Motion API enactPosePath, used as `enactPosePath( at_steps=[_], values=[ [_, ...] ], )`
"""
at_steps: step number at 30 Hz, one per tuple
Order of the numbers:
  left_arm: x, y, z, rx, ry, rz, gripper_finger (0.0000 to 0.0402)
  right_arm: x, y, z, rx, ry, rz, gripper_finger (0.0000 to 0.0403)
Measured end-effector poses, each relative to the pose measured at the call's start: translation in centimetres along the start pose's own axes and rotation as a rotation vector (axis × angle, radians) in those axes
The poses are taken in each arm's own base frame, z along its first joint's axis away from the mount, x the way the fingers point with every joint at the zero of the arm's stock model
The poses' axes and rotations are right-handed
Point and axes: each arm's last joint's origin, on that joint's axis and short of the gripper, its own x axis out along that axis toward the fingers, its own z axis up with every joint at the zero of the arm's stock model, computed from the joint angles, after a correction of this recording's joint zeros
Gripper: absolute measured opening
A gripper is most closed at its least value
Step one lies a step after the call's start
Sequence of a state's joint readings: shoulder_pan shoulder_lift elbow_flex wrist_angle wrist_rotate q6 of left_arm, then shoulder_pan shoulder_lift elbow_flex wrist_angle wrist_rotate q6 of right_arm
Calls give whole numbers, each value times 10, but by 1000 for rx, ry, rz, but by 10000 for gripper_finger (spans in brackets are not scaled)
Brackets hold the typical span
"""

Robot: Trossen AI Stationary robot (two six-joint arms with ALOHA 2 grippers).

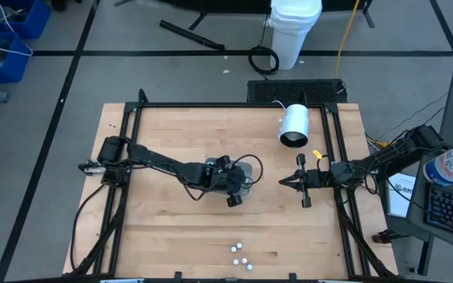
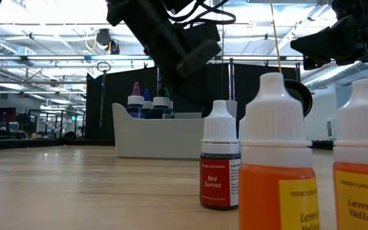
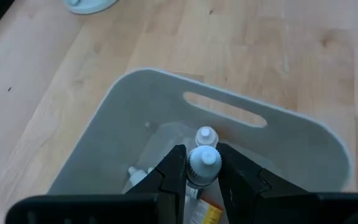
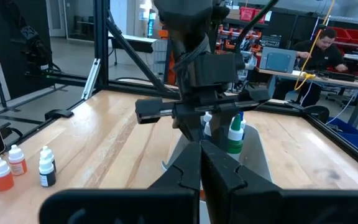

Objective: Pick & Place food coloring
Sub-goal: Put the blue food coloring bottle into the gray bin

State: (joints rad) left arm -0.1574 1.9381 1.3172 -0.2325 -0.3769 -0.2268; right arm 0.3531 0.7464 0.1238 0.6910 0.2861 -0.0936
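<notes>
Right up against the low camera, two bottles (image 2: pixel 278 160) crowd the view, one orange and one labelled Lemon Yellow, both cut off at the bottom edge and the yellow one at the side too. Just behind them a small dark bottle (image 2: pixel 220 163) reads Red Sunset and stands in full view. From above, these show only as white dots (image 1: pixel 241 256) at the near table edge, well apart from both claws, and the exact count is hard to make out.

Further in, the left claw (image 3: pixel 202 165) hangs over the grey tray (image 3: pixel 135 93), fingers pinched part-way together on a white-capped bottle (image 3: pixel 202 163). Its body is hidden between the fingers and below the picture edge. Just beyond the fingertips a second white cap (image 3: pixel 206 135) pokes up inside the tray, and another bottle lies half hidden beside the fingers.

In the low view, purple, blue and green tops (image 2: pixel 149 97) peek over the tray wall, bodies hidden.

Off to the side, the right claw (image 1: pixel 283 181) waits above bare wood, fingers pressed fully together on nothing, pointing at the tray.

Beyond that claw lies a white cylinder (image 1: pixel 294 126) on its side.
</notes>
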Motion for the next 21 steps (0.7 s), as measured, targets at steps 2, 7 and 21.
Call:
enactPosePath(
  at_steps=[2, 7, 21],
  values=[
    [0, 0, 0, -29, -2, 13, 76, 0, 0, 0, 0, 0, 0, 0],
    [7, 0, -4, -79, 3, 54, 76, 0, 0, 0, 0, 0, 0, 0],
    [16, 1, -10, -76, 29, 68, 76, 0, 0, 0, 3, -2, 0, 0]
  ],
)
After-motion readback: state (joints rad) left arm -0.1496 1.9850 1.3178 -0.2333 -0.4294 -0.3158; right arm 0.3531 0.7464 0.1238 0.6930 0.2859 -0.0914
